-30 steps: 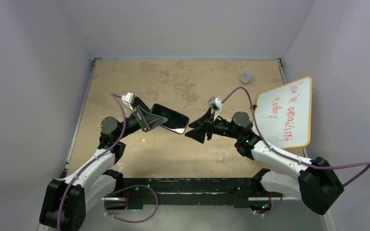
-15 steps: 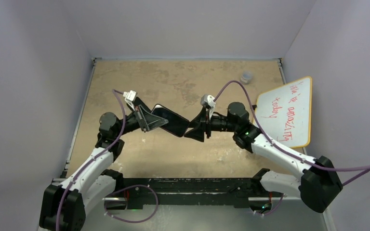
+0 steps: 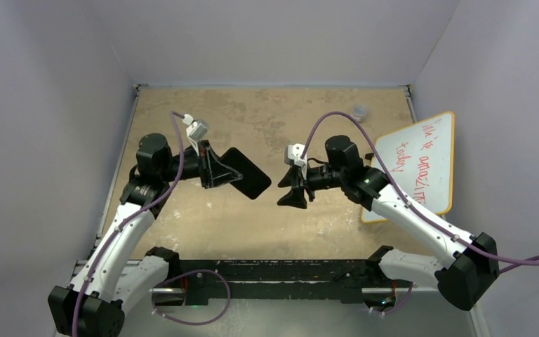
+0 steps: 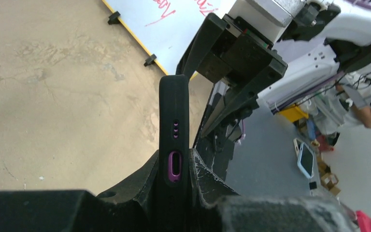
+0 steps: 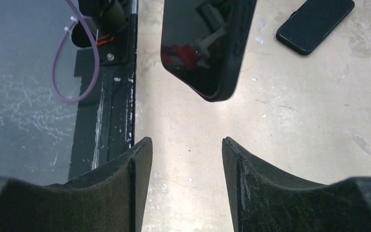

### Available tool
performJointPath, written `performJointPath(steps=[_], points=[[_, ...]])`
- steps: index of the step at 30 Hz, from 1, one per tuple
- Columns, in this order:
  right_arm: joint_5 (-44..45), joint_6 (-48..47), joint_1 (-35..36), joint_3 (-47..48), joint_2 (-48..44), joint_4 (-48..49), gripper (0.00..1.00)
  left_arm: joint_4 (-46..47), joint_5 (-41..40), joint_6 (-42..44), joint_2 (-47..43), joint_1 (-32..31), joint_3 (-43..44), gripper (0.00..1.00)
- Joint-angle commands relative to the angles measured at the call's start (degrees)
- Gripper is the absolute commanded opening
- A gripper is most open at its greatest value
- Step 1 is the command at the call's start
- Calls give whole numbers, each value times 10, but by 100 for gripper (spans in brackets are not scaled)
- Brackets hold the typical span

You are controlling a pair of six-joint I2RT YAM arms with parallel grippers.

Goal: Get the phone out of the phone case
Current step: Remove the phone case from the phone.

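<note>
The right wrist view's top edge cuts off the phone case (image 5: 207,43). The left gripper (image 4: 174,162) hides its held end. Right of it, the whiteboard's (image 3: 421,165) writing is readable.

Top external: high up and behind the 2 arm bases, looking down over the whole table (image 3: 253,225). Left wrist: very close, sighting along the left fingers (image 4: 203,179), edge-on to the cased phone (image 4: 174,111), toward the right arm (image 4: 251,53). Right wrist: close, looking past the right fingers (image 5: 121,193) at the same cased phone's screen. Common to all 3 views: cased phone and table.
</note>
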Motion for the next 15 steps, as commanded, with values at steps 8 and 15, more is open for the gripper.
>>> performJointPath(steps=[8,15], points=[[-38,-149,3,96,54,-112,56,-58,64,107,-9,-7,33,0],[-54,-186,23,133,95,-155,53,-58,70,125,-14,-13,33,0]])
